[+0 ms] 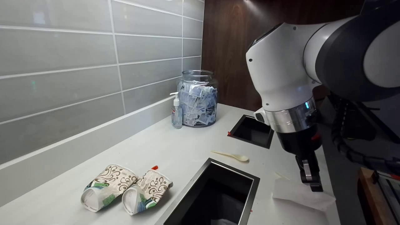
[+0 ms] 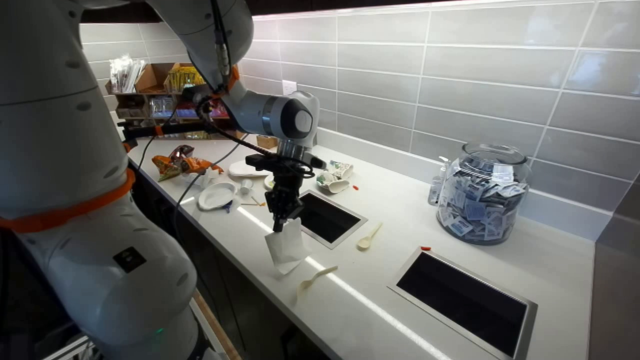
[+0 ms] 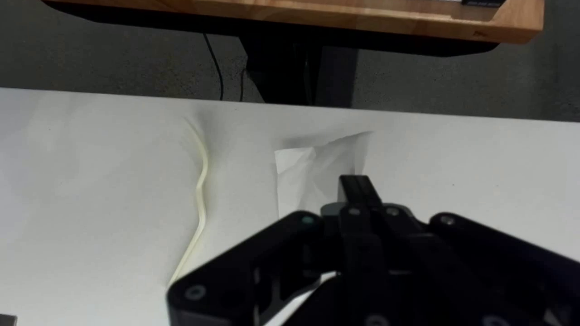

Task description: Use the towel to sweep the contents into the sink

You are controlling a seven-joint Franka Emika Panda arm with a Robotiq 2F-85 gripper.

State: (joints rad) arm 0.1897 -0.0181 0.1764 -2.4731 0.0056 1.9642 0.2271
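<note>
While the jaws clench the towel (image 2: 289,251), it hangs below their tips, creased

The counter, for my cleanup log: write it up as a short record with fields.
hand: shut, pinching the towel
towel state: creased; whether its lower edge touches the counter is unclear
pale spoon: between the two metal-framed openings
second pale utensil: near the towel, not held
crumpled containers: two, patterned, side by side
glass jar: holds small packets; pump bottle beside it
</note>
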